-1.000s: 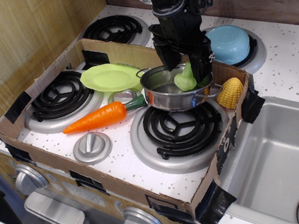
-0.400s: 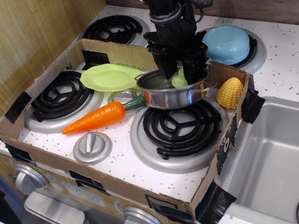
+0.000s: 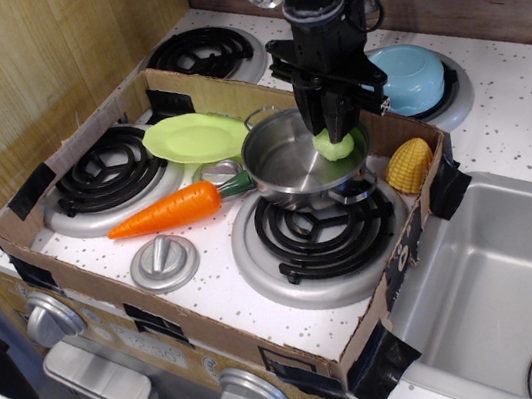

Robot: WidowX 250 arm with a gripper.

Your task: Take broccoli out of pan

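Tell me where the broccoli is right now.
The broccoli sits at the right rim of the steel pan, pinched by the gripper reaching down from above, left of the yellow corn and in front of the blue bowl.

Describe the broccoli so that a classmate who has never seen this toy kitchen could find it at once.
Start at the cardboard tray laid over the stove's front burners, then find the shiny steel pan on its right-hand burner. At the pan's far right edge, gripped by the black claw, is the broccoli: small, lumpy and pale lime green, unlike the flat green plate or yellow corn.
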